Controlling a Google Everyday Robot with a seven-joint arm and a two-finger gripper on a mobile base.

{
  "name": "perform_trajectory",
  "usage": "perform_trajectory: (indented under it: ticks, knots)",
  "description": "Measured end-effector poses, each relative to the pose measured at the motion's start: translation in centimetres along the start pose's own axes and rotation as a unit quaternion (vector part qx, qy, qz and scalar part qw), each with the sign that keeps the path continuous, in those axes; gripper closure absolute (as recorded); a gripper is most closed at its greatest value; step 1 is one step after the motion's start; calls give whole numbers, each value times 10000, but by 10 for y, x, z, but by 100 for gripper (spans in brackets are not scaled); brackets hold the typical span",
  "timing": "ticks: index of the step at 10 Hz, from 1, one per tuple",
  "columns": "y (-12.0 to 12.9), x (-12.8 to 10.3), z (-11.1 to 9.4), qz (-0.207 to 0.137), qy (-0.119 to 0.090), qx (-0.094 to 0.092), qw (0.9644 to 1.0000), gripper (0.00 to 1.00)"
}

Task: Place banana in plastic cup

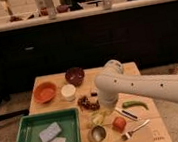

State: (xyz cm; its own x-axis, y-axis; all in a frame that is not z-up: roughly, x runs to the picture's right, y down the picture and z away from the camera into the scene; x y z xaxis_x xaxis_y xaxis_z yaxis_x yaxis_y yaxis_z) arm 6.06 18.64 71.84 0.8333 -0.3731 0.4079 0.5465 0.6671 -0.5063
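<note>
Arm comes in from the right and bends down over the middle of the table. Gripper is at its lower end, right over the plastic cup and mostly hidden by the wrist. Fingers are closed. Can't tell if anything is between them.

Banana: can't pick it out as a separate thing. There's a pale yellow-green patch at the cup directly under the gripper, and can't tell whether that's the cup alone or the cup plus banana.

Around the cup:
- metal cup just near of it, touching or almost
- tomato to the near right, close to both cups
- dark red cluster just far-left of it
- thin dark-and-white stick to the right, lying diagonally
- green pepper further right, clear of the cup
- fork near right, beside the tomato

Far left of the table: orange bowl, white cup right of it, and dark bowl behind that.

Green tray sits at the near left, with two grey pads in it.
</note>
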Motion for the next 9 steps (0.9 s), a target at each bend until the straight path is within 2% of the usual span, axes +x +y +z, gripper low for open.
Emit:
perform_trajectory:
  ticks: [4,9]
  knots:
    - [-6,-12,15,221,32,-141,9997,100]
    - [-9,-18,28,481,28,-229,9986,100]
